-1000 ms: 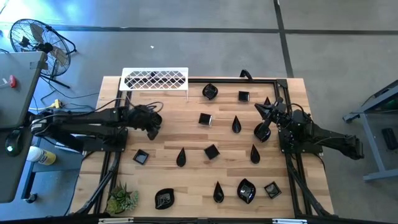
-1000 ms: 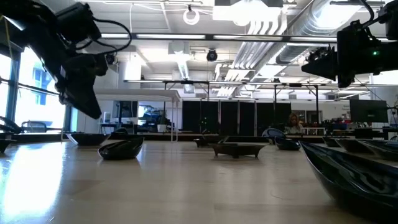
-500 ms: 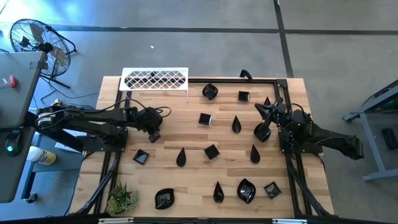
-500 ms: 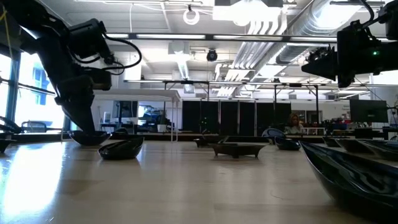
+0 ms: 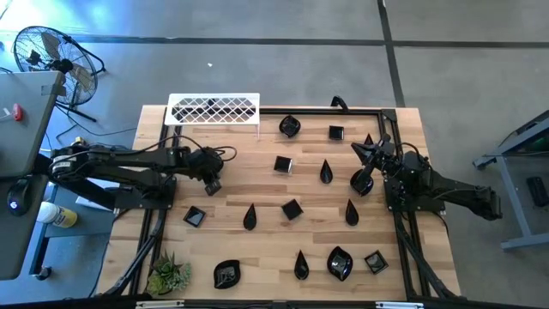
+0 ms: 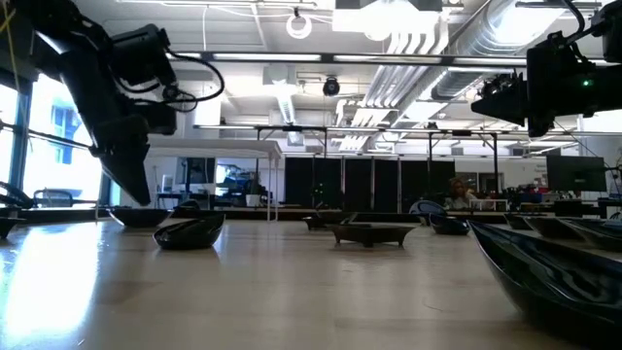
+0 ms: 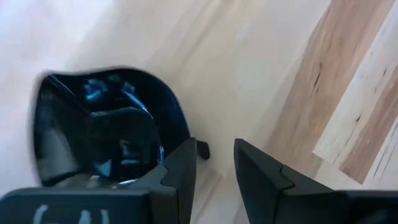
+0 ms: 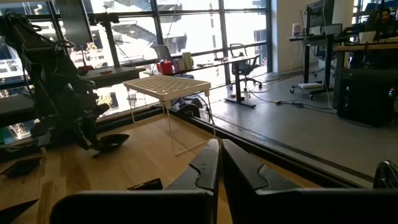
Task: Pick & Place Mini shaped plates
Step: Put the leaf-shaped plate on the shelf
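The left gripper (image 7: 214,163) has its jaws spread, with the dark tip of one mini plate showing in the gap between them; the rest of the plate (image 7: 99,134) lies just outside one finger, at its outer face. Compared with a second ago, this arm has come down slightly and now hangs low over the plate, steady for the last half second. This suggests either an approach or a fresh release. The right gripper (image 8: 220,158), jaws pressed together and empty, waits unmoved among the other plates (image 5: 292,209).
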Action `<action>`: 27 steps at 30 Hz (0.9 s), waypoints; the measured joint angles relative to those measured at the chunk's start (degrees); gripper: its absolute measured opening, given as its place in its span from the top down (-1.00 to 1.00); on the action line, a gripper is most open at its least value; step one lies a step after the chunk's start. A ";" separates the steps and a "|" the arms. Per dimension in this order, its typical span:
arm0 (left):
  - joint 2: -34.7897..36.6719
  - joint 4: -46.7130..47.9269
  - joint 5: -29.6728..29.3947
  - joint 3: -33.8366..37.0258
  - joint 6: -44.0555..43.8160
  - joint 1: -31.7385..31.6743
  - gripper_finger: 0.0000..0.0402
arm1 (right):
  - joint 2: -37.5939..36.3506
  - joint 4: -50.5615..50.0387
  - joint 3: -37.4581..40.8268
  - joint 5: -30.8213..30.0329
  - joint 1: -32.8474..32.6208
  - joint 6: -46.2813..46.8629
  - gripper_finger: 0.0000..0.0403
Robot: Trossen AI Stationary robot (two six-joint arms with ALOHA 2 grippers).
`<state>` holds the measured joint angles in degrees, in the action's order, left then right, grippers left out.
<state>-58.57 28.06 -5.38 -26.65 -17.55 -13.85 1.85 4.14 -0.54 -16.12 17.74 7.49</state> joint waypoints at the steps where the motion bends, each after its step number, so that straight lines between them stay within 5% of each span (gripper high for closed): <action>1: 0.00 1.49 -0.61 -1.13 0.52 0.00 0.47 | 0.00 0.00 0.00 0.00 -0.01 0.00 0.94; 11: -0.89 8.19 -2.91 -4.29 2.34 0.00 0.47 | 0.01 0.00 0.00 0.00 -0.01 0.00 0.94; 27: -10.44 5.67 -4.17 -4.24 4.22 -0.01 0.41 | 0.01 0.11 0.00 -0.02 -0.02 0.00 0.94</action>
<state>-69.01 33.73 -9.55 -30.89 -13.32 -13.86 1.86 4.25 -0.54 -16.14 17.72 7.49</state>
